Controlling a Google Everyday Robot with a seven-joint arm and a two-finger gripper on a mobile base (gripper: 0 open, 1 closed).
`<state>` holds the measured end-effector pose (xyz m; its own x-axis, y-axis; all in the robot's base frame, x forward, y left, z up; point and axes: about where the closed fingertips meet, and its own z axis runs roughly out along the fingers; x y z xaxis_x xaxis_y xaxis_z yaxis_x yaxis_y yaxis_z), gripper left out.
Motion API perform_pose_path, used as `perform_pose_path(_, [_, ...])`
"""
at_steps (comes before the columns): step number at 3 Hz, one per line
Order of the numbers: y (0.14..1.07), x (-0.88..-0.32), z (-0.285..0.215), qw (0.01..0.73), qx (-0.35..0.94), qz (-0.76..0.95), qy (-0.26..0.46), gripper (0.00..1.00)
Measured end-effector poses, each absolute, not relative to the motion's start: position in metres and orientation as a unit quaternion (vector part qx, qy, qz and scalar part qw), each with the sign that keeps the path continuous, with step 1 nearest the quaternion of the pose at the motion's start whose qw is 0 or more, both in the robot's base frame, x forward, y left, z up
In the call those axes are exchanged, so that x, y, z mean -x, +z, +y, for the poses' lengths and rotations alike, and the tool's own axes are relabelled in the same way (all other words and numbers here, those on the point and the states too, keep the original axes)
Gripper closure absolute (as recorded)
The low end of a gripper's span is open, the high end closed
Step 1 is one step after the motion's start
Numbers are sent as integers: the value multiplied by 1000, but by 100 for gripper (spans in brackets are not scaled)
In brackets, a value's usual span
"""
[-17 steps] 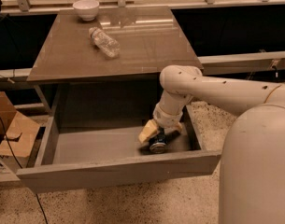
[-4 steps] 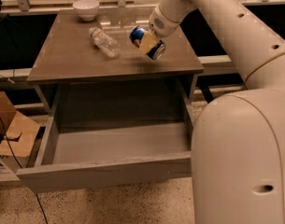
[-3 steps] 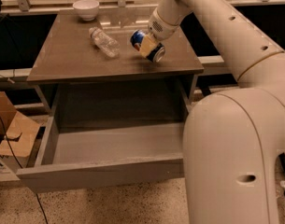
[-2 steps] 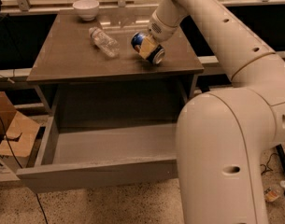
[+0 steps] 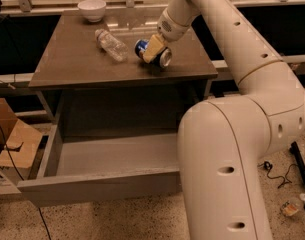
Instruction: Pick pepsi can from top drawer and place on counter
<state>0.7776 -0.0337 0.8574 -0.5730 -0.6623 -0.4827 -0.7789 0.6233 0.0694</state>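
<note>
- The gripper [image 5: 153, 51] is over the right side of the counter [image 5: 72, 59], its tan fingers [image 5: 151, 48] wide open at the can [image 5: 140, 46].
- The can is tipped on its side, silver end facing right, low above the surface; I cannot tell whether it touches.
- Just left of it, a clear bottle [image 5: 111, 45] lies flat.
- A white bowl [image 5: 92, 9] sits at the back edge.
- Below, the drawer [image 5: 97, 186] hangs open, grey floor showing.
- A cardboard box [image 5: 12, 144] sits at far left.
</note>
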Motion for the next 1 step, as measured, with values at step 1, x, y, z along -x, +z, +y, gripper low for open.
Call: perform_pose_path(1, [860,-779,-33,215,411,875,139,0])
